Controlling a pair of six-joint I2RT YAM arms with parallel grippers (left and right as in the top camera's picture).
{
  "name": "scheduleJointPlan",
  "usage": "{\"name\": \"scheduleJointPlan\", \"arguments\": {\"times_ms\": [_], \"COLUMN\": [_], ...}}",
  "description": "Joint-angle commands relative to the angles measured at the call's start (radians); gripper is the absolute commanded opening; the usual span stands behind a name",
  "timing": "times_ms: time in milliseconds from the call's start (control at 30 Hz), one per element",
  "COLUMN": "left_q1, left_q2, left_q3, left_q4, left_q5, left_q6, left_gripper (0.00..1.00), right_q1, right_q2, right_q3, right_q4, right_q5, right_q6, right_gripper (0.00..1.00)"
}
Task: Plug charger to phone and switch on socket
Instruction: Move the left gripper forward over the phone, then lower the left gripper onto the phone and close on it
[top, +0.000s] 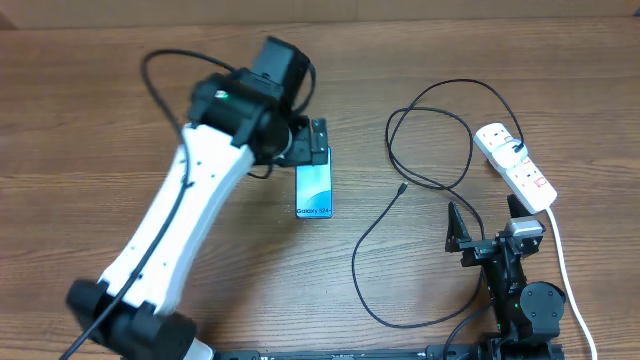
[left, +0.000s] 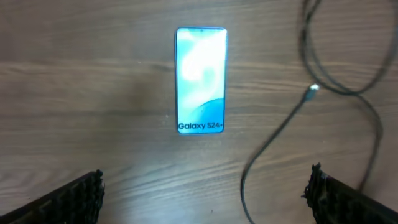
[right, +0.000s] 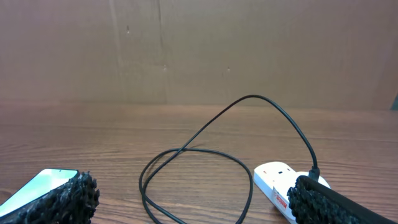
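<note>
- I find the left gripper (left: 205, 196) with its jaws spread wide and empty, poised over the phone (left: 201, 81).
- The phone lies flat on the table (top: 250, 290), screen up.
- The right gripper (right: 199, 202) is likewise released and holds nothing, near the socket (top: 515, 165).
- The charger (top: 385, 215) loops between the phone and the socket; its connector (left: 312, 89) lies loose, apart from the phone.
- Its other end appears plugged into the socket; I cannot read the switches.

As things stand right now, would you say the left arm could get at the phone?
Probably yes. The left gripper hangs open high above the phone, which lies flat on the table with nothing on top of it. The charger cable runs off to one side, clear of the phone.
</note>
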Motion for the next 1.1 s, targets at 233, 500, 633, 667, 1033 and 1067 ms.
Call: {"name": "scheduleJointPlan", "arguments": {"times_ms": [233,500,633,667,1033,1067], "left_q1": [-0.03,-0.037,-0.036,-0.036,-0.045,-0.045], "left_q2": [0.084,0.229,0.244,0.244,0.364,0.381], "left_q3": [-0.162,-0.072,-0.025,-0.025,-0.026,-0.026], "left_q4": [0.174,0.1,0.127,0.142,0.204,0.208], "left_q5": [-0.029,0.006,-0.072,-0.084,-0.097,-0.091], "left_q6": [-0.166,-0.099,-0.082,-0.074,-0.076,-0.076], "left_gripper": [1.0,1.0,1.0,1.0,1.0,1.0], "right_q1": [0.005,0.005,0.005,0.005,0.005,0.005], "right_q2": [-0.008,-0.008,-0.008,-0.008,-0.008,-0.008], "right_q3": [-0.01,-0.01,-0.01,-0.01,-0.01,-0.01], "right_q4": [0.004,0.004,0.004,0.004,0.004,0.004], "right_q5": [0.006,0.005,0.006,0.006,0.005,0.006], "right_q6": [-0.004,-0.004,-0.004,-0.004,-0.004,-0.004], "right_gripper": [1.0,1.0,1.0,1.0,1.0,1.0]}}
